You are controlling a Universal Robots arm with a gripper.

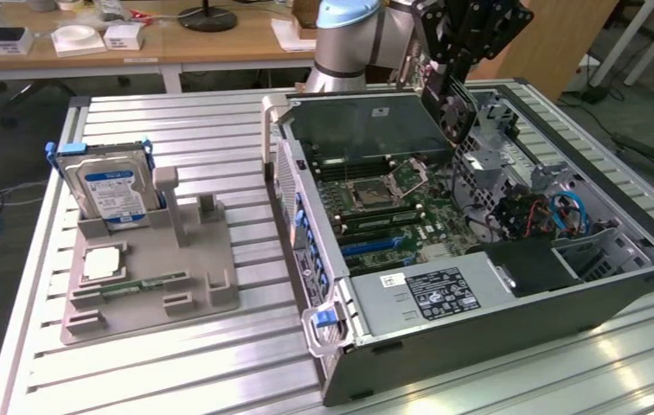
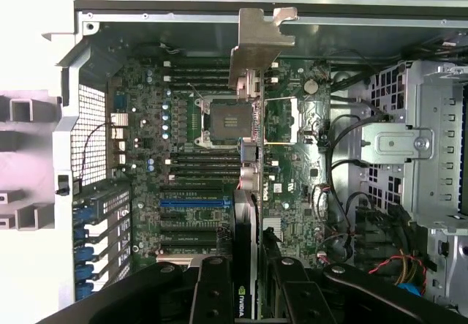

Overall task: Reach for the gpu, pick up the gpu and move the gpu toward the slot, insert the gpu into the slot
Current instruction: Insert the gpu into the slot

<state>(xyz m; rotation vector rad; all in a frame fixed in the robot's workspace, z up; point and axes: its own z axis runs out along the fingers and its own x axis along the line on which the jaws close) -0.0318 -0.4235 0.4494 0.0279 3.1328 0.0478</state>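
Wrist view, gripper (image 2: 248,284) closed on gpu (image 2: 247,214), card edge-on over motherboard (image 2: 183,181), silver bracket (image 2: 257,42) leading, open case (image 1: 477,324) on worktop (image 1: 189,367).

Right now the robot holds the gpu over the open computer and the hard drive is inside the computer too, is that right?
No. The hard drive stands in the grey holder on the table, outside the computer; the exterior view shows it. The gripper does hold the gpu over the open computer.
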